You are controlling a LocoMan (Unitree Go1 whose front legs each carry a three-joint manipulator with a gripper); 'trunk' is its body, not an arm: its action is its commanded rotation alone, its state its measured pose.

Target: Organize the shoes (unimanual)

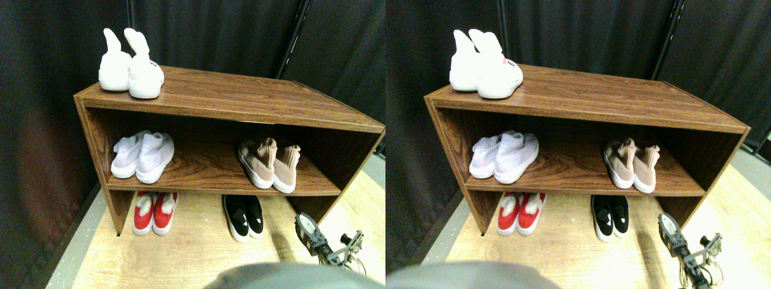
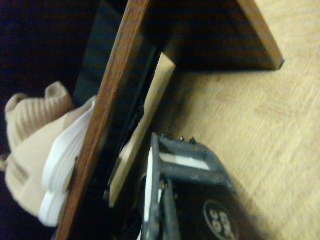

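The right manipulator [image 1: 328, 244] is a slim dark-grey metal assembly with a round silvery disc housing at one end, small bracket parts, and thin wires looping near its base. Seen up close, its jaw is a black open frame with a pale strip and tiny screws.

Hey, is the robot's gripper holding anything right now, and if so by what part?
Nothing is held. The right gripper hangs over the floor, apart from the beige shoes on the middle shelf.

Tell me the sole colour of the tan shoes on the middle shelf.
White soles on the tan shoes; clearest in the stereo pair view.
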